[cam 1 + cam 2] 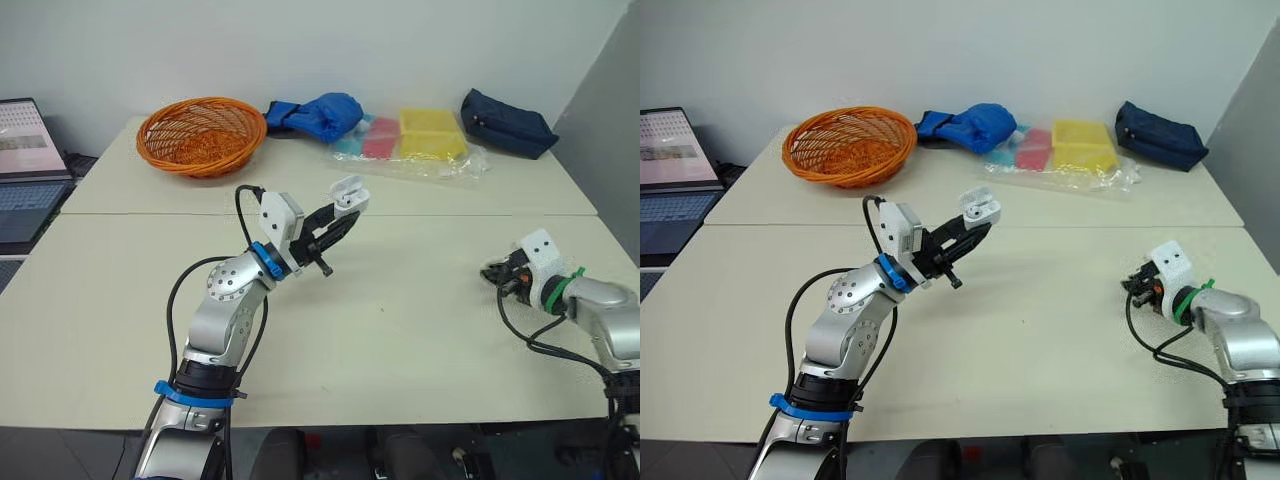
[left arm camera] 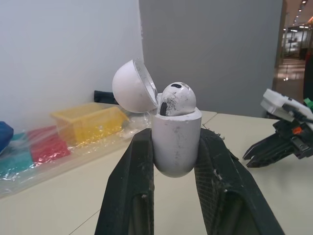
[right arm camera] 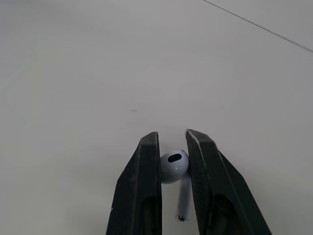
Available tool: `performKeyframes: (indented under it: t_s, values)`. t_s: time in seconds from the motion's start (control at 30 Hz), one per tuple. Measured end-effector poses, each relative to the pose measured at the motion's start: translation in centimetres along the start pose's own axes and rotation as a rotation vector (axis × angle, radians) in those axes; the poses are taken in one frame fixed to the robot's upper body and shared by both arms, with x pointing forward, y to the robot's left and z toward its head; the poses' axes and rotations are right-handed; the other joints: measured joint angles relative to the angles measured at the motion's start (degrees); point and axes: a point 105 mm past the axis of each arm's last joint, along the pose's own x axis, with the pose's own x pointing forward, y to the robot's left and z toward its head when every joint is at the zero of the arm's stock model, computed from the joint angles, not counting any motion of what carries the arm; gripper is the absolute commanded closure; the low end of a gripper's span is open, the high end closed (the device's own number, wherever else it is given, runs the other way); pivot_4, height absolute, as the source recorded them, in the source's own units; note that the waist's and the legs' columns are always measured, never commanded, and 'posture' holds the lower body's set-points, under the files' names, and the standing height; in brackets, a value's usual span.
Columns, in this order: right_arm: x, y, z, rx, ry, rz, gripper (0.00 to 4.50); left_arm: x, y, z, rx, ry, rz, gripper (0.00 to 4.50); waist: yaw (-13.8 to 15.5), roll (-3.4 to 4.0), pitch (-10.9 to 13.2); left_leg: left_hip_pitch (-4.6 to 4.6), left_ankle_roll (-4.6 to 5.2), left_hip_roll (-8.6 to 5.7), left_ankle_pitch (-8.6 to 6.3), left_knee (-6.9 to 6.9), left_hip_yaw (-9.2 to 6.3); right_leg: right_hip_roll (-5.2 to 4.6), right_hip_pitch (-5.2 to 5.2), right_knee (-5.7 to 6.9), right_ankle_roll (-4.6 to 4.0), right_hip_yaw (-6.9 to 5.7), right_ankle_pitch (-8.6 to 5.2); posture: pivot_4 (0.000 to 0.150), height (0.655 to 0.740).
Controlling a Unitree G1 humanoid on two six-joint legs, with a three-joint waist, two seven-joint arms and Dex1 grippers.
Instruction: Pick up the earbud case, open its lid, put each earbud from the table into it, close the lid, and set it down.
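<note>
- We see a pale table (image 1: 400, 330), with a seam running across it from the left edge to the right edge.
- Our left arm (image 1: 235, 290) rises from the near edge with its elbow bent. The forearm slants up and toward the far edge, well above the tabletop.
- Our right arm (image 1: 600, 300) lies low by the right edge, its forearm pointing in toward the middle of the table.
- A laptop (image 1: 25, 170) stands open beyond the left edge.
- An orange basket (image 1: 200, 135) sits near the far left corner.
- A clear plastic bag (image 1: 420, 150) lies along the far edge, with a yellow box (image 1: 432, 133) and red and teal pieces inside.
- A dark blue pouch (image 1: 505, 122) rests near the far right corner, just beside the bag.
- A blue cloth bundle (image 1: 320, 115) lies at the far edge between the basket and the bag. All of these things are well apart from both pincers.
- The left gripper (image 2: 176, 147) is clamped on the white earbud case (image 2: 176, 156), one black finger pressed to each side, holding it upright in the air over the seam.
- The right gripper (image 3: 172, 139) reaches down to the tabletop near the right edge, with its fingers closed against the round head of the loose earbud (image 3: 173, 166).
- The case lid (image 2: 133, 87) is open and tipped back.
- The seated earbud (image 2: 176, 98) pokes out of the top of the case.
- The stem of the loose earbud runs back between the fingers toward the wrist.
</note>
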Motion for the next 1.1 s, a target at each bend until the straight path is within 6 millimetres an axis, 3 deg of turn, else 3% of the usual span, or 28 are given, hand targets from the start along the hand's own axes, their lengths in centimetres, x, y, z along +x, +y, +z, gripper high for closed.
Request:
performKeyframes:
  t_s: [0.13,0.23,0.33,0.63,1.1]
  values:
    - [-3.8,0.6,-1.1,-0.246,0.192,0.258,4.10,-0.2,0.2,0.0,0.029,0.003,-0.006,3.76,0.1,-0.01,0.0,0.04,0.00,0.04,0.00,0.02,0.09,0.01,0.08,-0.08,-0.02,-0.09,-0.01,0.150,0.7400]
    - [-5.1,-0.2,-2.9,-0.343,0.320,0.348,4.10,-0.3,0.4,-0.1,0.030,0.004,-0.001,3.76,-0.1,-0.02,0.0,0.14,0.00,0.04,0.00,0.04,0.16,0.01,0.13,-0.07,-0.02,-0.03,-0.01,0.150,0.7400]
    - [-5.4,-0.8,-4.6,-0.431,0.405,0.402,4.10,-0.3,0.3,-0.1,0.030,0.003,0.000,3.76,-0.2,-0.01,0.0,0.19,0.00,0.04,0.00,0.02,0.23,0.01,0.11,-0.01,-0.03,0.04,-0.01,0.150,0.7400]
    - [-5.5,-2.8,-6.9,-0.520,0.494,0.398,4.10,-0.8,0.0,-0.4,0.024,0.010,0.018,3.76,0.0,-0.01,0.0,0.23,-0.01,0.02,0.00,0.06,0.21,-0.05,0.23,-0.01,-0.03,0.02,-0.01,0.150,0.7400]
    - [-7.1,-2.3,-8.4,-0.450,0.563,0.450,4.10,-0.9,0.0,-0.4,0.024,0.023,0.020,3.76,0.2,-0.01,0.0,0.52,-0.01,0.00,0.00,0.05,0.09,-0.14,0.60,-0.08,-0.06,-0.01,-0.03,0.150,0.7400]
